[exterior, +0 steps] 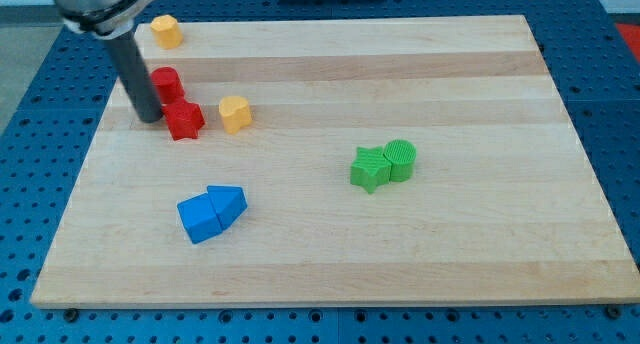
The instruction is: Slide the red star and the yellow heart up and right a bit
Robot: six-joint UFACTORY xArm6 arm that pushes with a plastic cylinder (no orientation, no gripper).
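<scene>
The tip (a bare rod, no claw) touches the red star; yellow heart beside it, on a wooden board.

Red star, yellow heart, two blue blocks, two green blocks, pale wood board.

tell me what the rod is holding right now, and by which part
Nothing is held. My tip only pushes; it sits at the left side of the red star block.
</scene>
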